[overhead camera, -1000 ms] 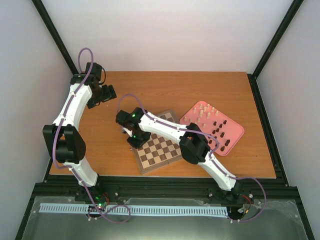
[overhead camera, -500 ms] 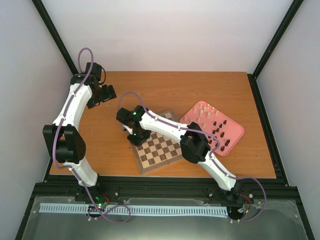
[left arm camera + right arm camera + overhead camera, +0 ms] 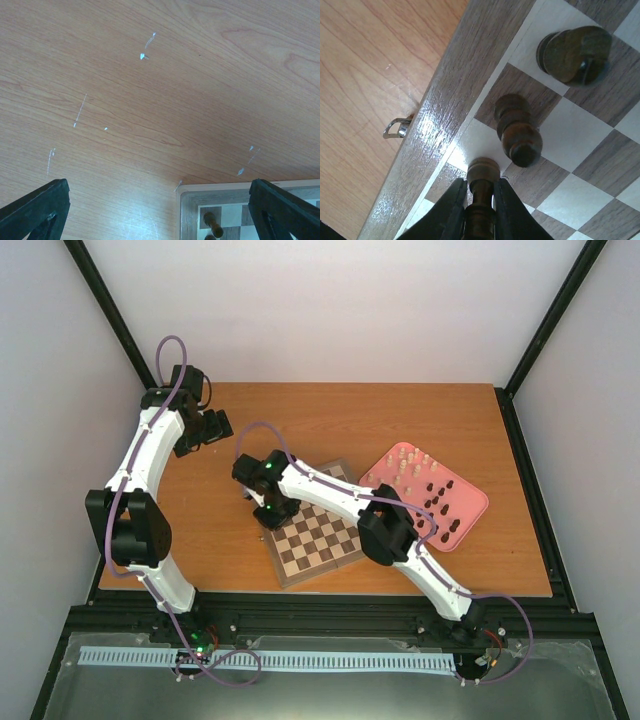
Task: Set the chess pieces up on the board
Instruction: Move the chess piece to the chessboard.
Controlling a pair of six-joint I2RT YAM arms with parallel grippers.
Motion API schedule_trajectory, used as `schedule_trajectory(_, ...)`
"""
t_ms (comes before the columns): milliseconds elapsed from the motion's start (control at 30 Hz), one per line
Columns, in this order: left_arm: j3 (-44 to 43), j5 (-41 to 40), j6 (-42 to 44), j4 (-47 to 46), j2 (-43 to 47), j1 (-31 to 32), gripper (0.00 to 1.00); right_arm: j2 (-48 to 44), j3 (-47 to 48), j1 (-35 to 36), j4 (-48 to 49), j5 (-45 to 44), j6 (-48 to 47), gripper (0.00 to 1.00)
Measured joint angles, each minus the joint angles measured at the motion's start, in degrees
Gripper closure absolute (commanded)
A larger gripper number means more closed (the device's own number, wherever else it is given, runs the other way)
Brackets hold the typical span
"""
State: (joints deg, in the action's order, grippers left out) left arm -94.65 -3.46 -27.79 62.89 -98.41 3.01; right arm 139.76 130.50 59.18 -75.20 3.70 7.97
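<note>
Barely begun, I'd say. The board (image 3: 318,535) lies skewed by the middle of the near edge of the tabletop (image 3: 350,415), and nearly all its squares are bare. Most of the chess pieces (image 3: 430,490) stand on the pink tray (image 3: 478,502) just beside it, toward the right edge, with the cream ones at the far end and the dark ones nearer. Up close I count only four on the board, all dark, in the row along one border. Three free dark pieces (image 3: 517,131) stand on their squares, and a fourth dark piece (image 3: 481,172) is pinched by its stem in the right tool (image 3: 479,200) above a pale square. I cannot tell whether its foot has touched down. The right arm (image 3: 400,535) stretches from the near right corner slantwise across the board, wrist tipped down over the board's far-left part. The left arm (image 3: 150,455) is folded along the left edge, and the left tool (image 3: 156,187) hangs over the tabletop toward the far left corner, fingers spread wide and holding nothing.
</note>
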Motion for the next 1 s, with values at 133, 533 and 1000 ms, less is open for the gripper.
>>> schedule_trajectory(133, 0.0, 0.0, 0.0, 0.0, 0.0, 0.0, 0.00, 0.8, 1.2, -0.2, 0.0, 0.2, 0.0, 0.84)
schedule_trajectory(533, 0.0, 0.0, 0.0, 0.0, 0.0, 0.0, 0.00, 1.3, 1.9, -0.3, 0.0, 1.4, 0.0, 0.81)
schedule_trajectory(1000, 0.0, 0.0, 0.0, 0.0, 0.0, 0.0, 0.00, 1.9, 2.2, -0.3, 0.0, 1.2, 0.0, 0.66)
